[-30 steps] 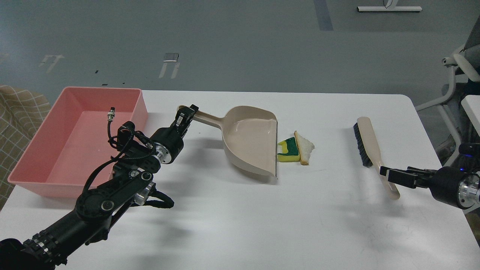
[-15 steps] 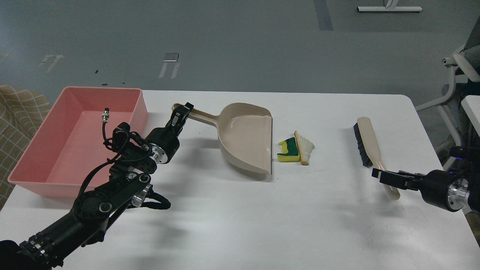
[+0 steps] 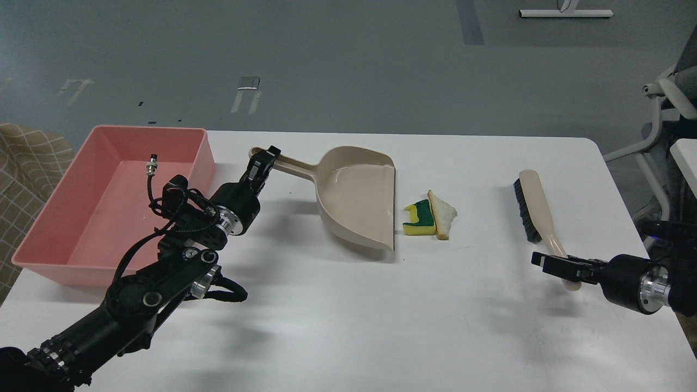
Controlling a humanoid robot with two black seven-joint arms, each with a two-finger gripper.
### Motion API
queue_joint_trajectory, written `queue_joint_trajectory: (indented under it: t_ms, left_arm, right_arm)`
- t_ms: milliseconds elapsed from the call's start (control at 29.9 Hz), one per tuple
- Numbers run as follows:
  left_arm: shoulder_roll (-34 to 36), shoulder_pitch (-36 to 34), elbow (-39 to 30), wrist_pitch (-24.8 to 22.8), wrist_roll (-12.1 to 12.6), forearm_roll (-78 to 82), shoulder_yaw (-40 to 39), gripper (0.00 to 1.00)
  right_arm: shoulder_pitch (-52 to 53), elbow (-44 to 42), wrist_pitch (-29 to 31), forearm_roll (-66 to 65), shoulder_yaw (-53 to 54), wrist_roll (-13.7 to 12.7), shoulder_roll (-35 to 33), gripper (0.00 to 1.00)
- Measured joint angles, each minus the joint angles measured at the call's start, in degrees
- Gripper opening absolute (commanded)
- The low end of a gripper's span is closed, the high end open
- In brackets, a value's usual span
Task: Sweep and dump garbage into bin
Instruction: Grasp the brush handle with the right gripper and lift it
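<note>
The garbage lies mid-table: a yellow sponge piece with a green layer touching a triangular white bread slice. A beige dustpan stands just left of them, its open mouth facing them across a small gap. My left gripper is shut on the dustpan's handle. The pink bin sits at the table's left side and has nothing in it. A beige brush with black bristles lies at the right. My right gripper is over the brush's handle near its end, and its fingers cannot be told apart.
The white table has rounded corners, with its right edge close to my right arm. A white chair frame stands off the table's right side. A checked cloth lies left of the bin.
My left gripper has pulled the dustpan a little left and back, opening a gap to the sponge. My right gripper has moved left and down across the brush handle. The brush has not moved.
</note>
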Motion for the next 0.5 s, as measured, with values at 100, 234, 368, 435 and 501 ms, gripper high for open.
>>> queue_joint_trajectory:
  t_ms: [100,234,368,435,501]
  left_arm:
    - [-0.13,0.05,-0.04,0.00,-0.01,0.00,0.00,0.00]
    - [-0.16,0.11,-0.04,0.00,-0.02,0.00,0.00,0.00]
    - [-0.17,0.10,-0.04,-0.03,-0.20,0.00,0.00,0.00]
    - [-0.16,0.05,-0.04,-0.05,-0.25,0.00,0.00,0.00]
    - [-0.16,-0.03,-0.05,-0.05,-0.27,0.00,0.00,0.00]
  right_arm:
    - [0.21,0.12,0.00,0.00,0.07,0.00,0.06,0.73]
    - [0.35,0.26,0.00,0.03,0.08,0.00,0.06,0.73]
    - [0.63,0.50,-0.07,0.05,0.09,0.00,-0.03,0.74]
    - [0.81,0.53,-0.08,0.05,0.16,-0.02,-0.07,0.73]
    - [0.96,0.54,-0.08,0.05,0.17,-0.34,-0.14,0.73]
